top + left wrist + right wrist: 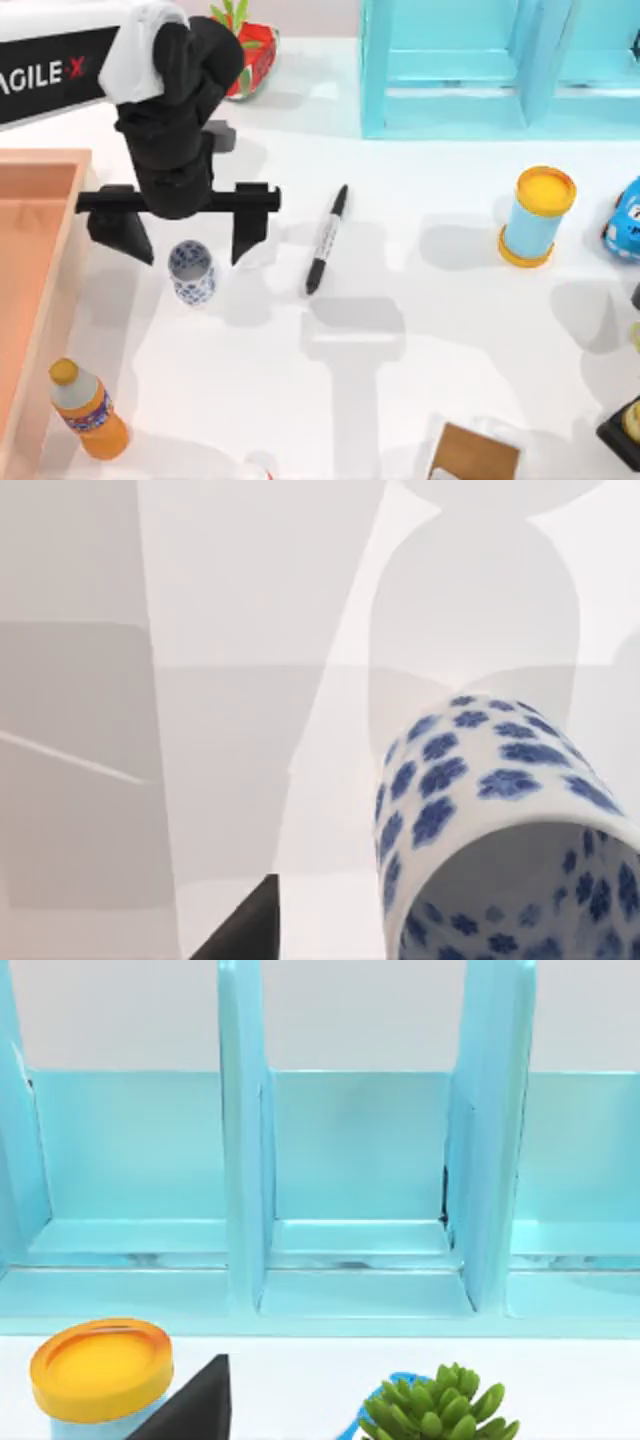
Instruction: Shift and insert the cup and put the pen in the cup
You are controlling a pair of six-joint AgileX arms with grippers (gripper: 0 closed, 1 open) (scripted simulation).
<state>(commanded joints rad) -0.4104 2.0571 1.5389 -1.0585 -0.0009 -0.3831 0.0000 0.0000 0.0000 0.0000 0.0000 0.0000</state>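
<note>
The cup [192, 274], small and white with blue flowers, stands upright on the white table left of centre. My left gripper [190, 250] hangs over it, open wide, with one black finger on each side of the cup and apart from it. The left wrist view has the cup [500, 820] close up, with one of my fingertips [243, 932] off to its side. The pen [326, 240], black with a white label band, lies flat on the table to the right of the cup. A black finger [192, 1410] of my right gripper appears in the right wrist view, facing the shelf.
A light-blue cylinder with yellow rims [537, 216] stands at the right, a toy car [624, 220] beyond it. A turquoise shelf [470, 70] lines the back. A wooden tray [30, 260] borders the left edge, with an orange bottle [88, 410] near the front.
</note>
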